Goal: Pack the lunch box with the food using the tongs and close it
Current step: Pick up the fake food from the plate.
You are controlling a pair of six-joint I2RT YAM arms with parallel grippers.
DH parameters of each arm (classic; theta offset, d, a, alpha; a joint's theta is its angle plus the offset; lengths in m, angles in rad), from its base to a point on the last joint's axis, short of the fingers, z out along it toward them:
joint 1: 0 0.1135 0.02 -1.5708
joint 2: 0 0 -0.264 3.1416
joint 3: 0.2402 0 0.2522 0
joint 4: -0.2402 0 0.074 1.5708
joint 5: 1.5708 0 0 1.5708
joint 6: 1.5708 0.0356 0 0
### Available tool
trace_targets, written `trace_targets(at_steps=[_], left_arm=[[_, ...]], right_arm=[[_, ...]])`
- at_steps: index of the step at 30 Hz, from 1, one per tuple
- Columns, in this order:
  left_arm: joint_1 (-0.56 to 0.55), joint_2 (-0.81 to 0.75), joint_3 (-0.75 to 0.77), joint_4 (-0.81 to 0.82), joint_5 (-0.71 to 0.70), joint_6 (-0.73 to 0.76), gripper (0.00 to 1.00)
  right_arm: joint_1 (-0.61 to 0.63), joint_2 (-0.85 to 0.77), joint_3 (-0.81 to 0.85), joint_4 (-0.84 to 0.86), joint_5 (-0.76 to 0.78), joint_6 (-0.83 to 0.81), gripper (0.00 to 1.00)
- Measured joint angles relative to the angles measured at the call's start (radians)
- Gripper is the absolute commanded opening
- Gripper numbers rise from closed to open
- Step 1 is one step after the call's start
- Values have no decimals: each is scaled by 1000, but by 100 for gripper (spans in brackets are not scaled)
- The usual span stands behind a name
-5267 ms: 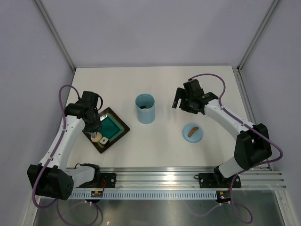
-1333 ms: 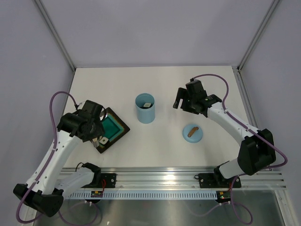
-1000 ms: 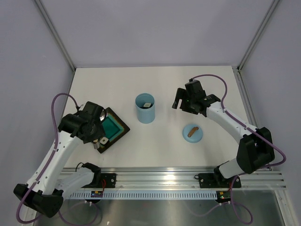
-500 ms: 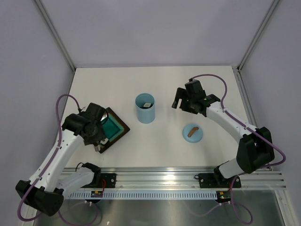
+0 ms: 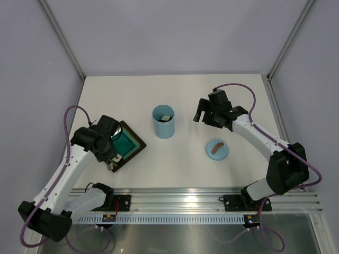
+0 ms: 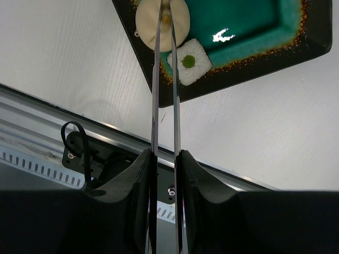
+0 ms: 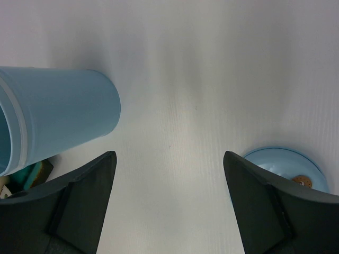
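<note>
My left gripper (image 6: 165,159) is shut on the tongs (image 6: 154,106), two slim metal arms held close together. Their tips pinch a round beige disc of food (image 6: 177,21) on the corner of the dark tray (image 6: 254,32). A white square with a green centre (image 6: 189,62) lies beside the disc. From above, the left gripper (image 5: 108,153) covers the tray's left corner (image 5: 135,142). The light blue lunch box (image 5: 163,123) stands open mid-table with a white piece (image 5: 166,117) inside. My right gripper (image 7: 168,159) hangs open and empty between the lunch box (image 7: 58,116) and its lid (image 7: 288,166).
The round blue lid (image 5: 216,149) with its brown handle lies flat to the right of the lunch box. The right gripper (image 5: 200,112) hovers behind it. A metal rail (image 5: 180,198) with both arm bases runs along the near edge, close below the tray.
The left wrist has edged a little nearer over the tray's left corner. The right arm has stayed put. A white piece sits in the lunch box that did not show in the earliest frame.
</note>
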Motion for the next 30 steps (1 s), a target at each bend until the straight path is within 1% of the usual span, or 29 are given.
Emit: trace_targets(at_steps=[1,3,4,7,14,18,30], left_arm=[[0,0,0,0,0,0,5],[0,0,1,0,0,0,1],[0,0,2,0,0,0,0],[0,3,24,-2,-1,0,0],[0,6,140,-4,-11,7,0],[0,6,163,-5,-8,28,0],[0,-2,234,-2,95,113,0]], right_arm=[[0,0,0,0,0,0,90],[0,0,0,0,0,0,90],[0,0,0,0,0,0,90],[0,0,0,0,0,0,90],[0,0,0,0,0,0,90],[0,0,0,0,0,0,90],[0,0,0,-1,2,0,90]])
